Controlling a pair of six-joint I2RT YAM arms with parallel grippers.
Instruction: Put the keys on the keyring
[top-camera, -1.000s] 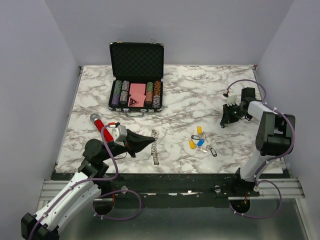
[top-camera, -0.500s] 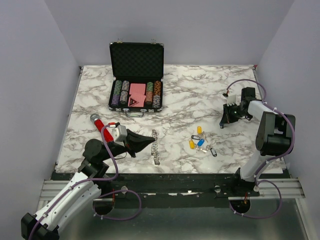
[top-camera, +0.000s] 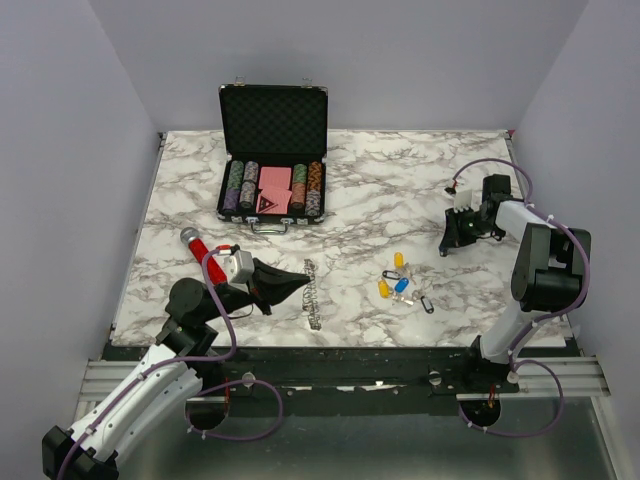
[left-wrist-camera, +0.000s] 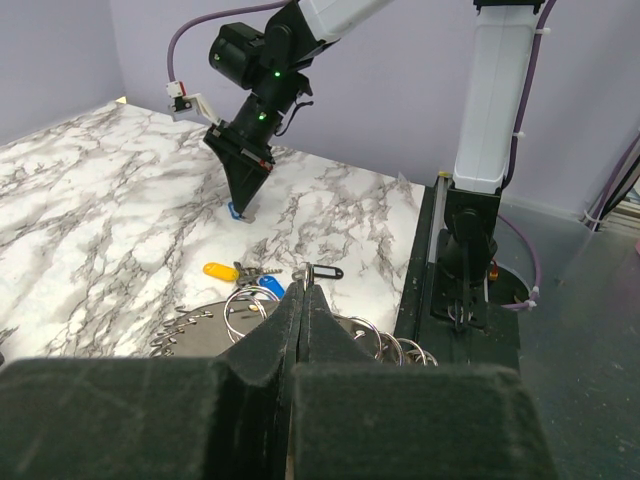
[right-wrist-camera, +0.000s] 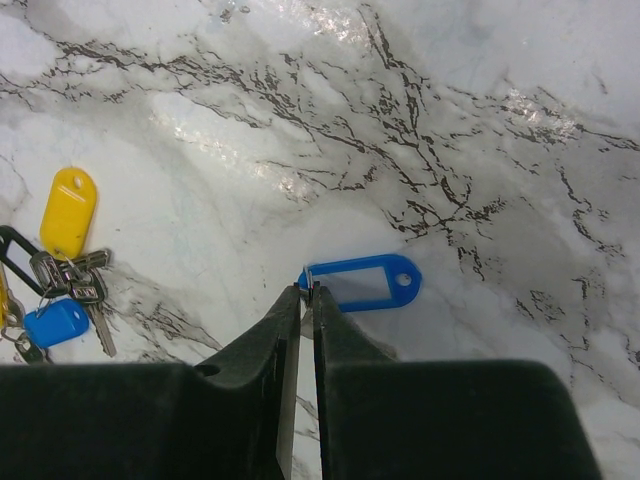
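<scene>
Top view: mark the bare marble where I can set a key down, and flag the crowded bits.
Free: the far right stretch between the poker chip case and the right hand; the far left strip beside the case; the middle between case and keys. Crowded: the near edge, from left hand and keyring to the keys.
</scene>
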